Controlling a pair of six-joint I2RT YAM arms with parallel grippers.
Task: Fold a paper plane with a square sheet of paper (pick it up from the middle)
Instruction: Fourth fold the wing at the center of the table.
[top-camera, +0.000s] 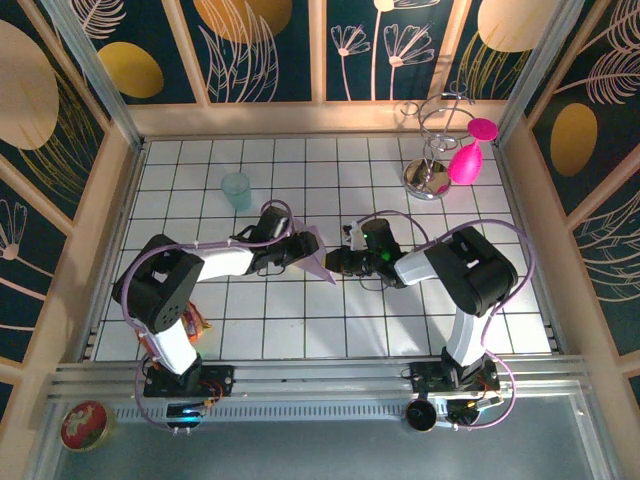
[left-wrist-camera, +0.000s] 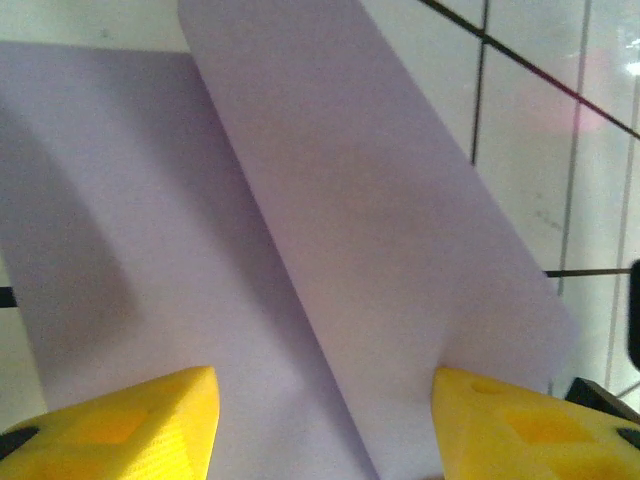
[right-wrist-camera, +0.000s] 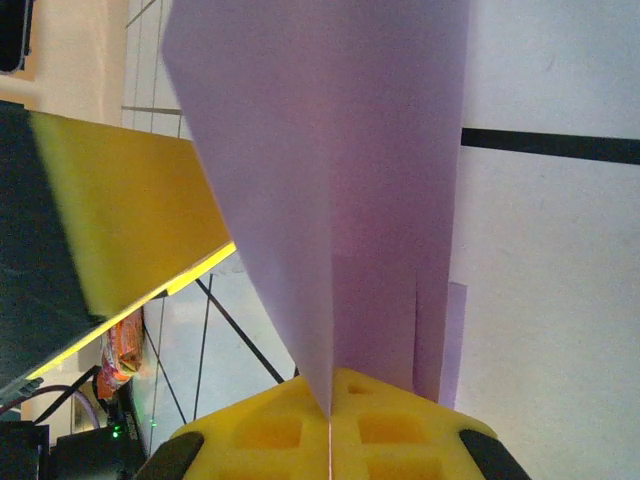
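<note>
Paper plane (top-camera: 322, 258) looks mid-fold: right gripper (right-wrist-camera: 330, 415) pinches its crease, left gripper (left-wrist-camera: 325, 400) sits half-open around a flap; next, probably press that flat.

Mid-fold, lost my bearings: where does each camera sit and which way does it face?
Top external: above and behind the bases, facing down on the white tiled table; both arms, left gripper and right gripper meet at the thin pale lilac paper sheet.
Left wrist: on the left arm, facing the sheet between its spread yellow fingers.
Right wrist: on the right arm, facing along its shut fingers pinching the sheet.
Shared: all three show the sheet.
</note>
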